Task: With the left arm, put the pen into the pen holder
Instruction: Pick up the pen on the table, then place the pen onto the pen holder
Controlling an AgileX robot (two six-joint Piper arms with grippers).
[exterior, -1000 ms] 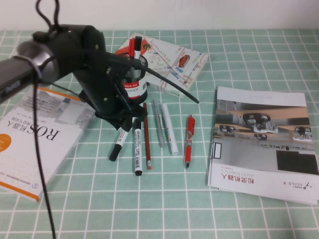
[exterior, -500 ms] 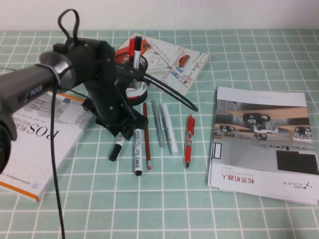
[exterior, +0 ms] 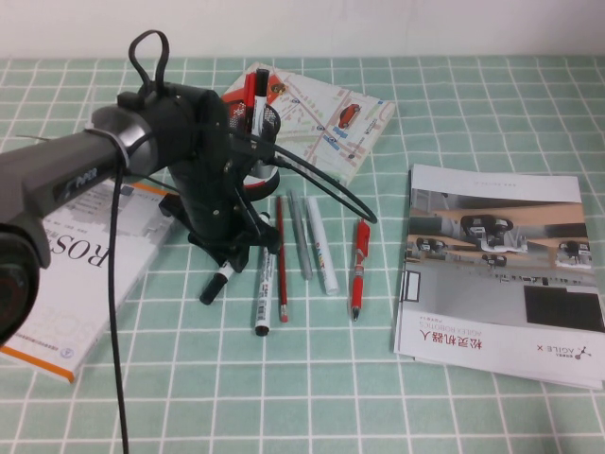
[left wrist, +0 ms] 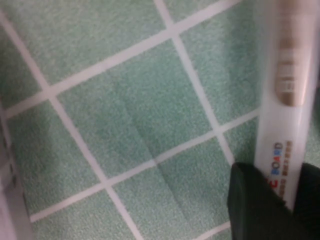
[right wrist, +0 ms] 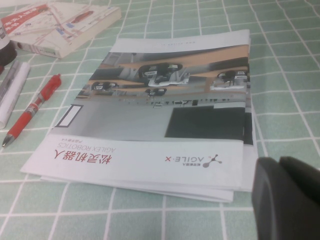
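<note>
Pen point(exterior: 214, 286) lies slanted on the counter point(exterior: 312, 378), its upper part hidden beneath the left gripper point(exterior: 230, 248); whether those jaws are released or clenched cannot be told. Right gripper point(right wrist: 287, 200) hovers beside the AgileX brochure point(right wrist: 160, 120), its jaws shut and empty.

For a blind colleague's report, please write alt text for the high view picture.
The left arm reaches over a green checked table, its left pincer low over a row of pens, close to the pen with the black cap. Behind stands the pen holder. The right pincer is outside this view.
</note>
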